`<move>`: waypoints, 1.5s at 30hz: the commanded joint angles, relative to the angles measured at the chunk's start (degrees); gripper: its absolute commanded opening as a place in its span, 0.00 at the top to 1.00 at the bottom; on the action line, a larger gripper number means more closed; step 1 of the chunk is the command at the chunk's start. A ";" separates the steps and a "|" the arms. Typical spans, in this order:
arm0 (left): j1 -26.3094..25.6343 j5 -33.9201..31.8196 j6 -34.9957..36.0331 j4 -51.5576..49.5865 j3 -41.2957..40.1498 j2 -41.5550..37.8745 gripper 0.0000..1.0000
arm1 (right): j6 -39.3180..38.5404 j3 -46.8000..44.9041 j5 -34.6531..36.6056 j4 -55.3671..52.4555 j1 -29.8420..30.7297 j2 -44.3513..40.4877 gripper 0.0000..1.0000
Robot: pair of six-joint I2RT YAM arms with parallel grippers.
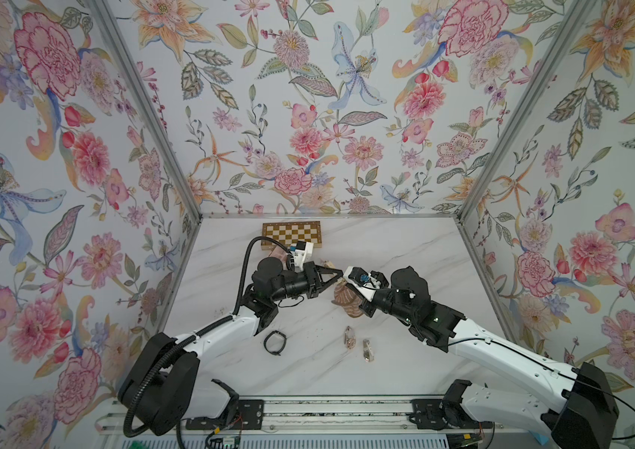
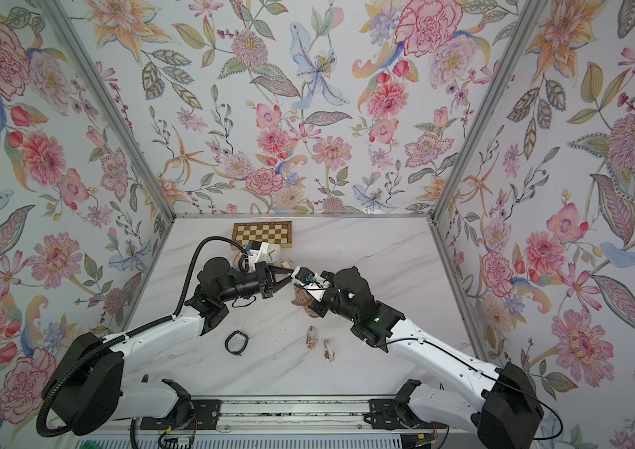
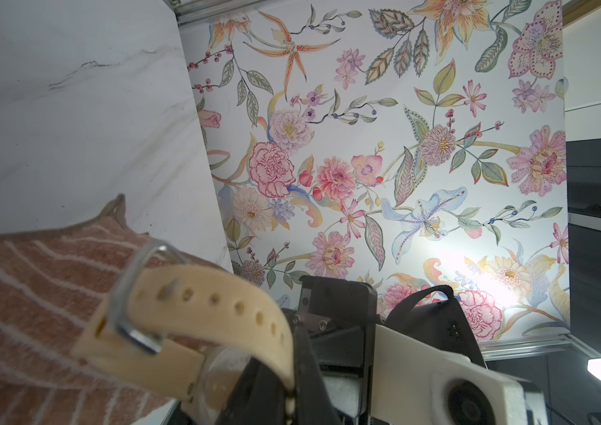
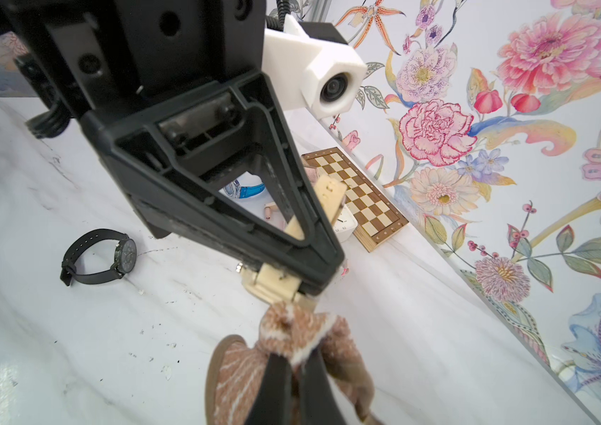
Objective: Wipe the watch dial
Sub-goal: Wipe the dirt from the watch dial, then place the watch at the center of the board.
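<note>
Right in the wiping step, by the look of it. Holding the cream watch [image 3: 199, 294] up in the air with the left hand [image 1: 338, 276], pressed tight on its strap, up off the tabletop [image 1: 405, 252]. Pinching a bunched striped cloth [image 4: 291, 327] in the right hand [image 4: 296, 358], squeezed shut on it. Meeting over the middle of the tabletop, near the chessboard [image 1: 291, 233] but not touching it. Touching the cloth tip to the bottom of the watch, just under the tips of the left hand, as seen from the right wrist. Hard to tell whether touching the round glass dial [image 3: 223, 369] itself or only the strap and buckle beside it. Next, probably: rub the cloth back and forth over the glass with small, soft moves. Hold the left hand tight so as not to drop the watch. Turn the watch a little if needed, to bring the glass to face the cloth. Leave the black watch [image 1: 273, 342] lying on the tabletop alone; not the one being cleaned now.
</note>
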 commanded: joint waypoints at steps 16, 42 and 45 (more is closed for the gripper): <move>-0.50 1.65 0.81 0.05 1.64 -0.04 1.00 | 0.38 0.35 0.90 6.08 1.16 1.19 1.00; -0.64 1.54 0.73 0.79 0.93 -0.20 1.00 | 1.29 -0.98 -0.02 6.32 -1.40 -2.16 1.00; -0.45 1.36 1.08 0.43 0.76 -0.70 1.00 | 1.92 -1.94 -0.14 5.92 -1.77 -3.80 1.00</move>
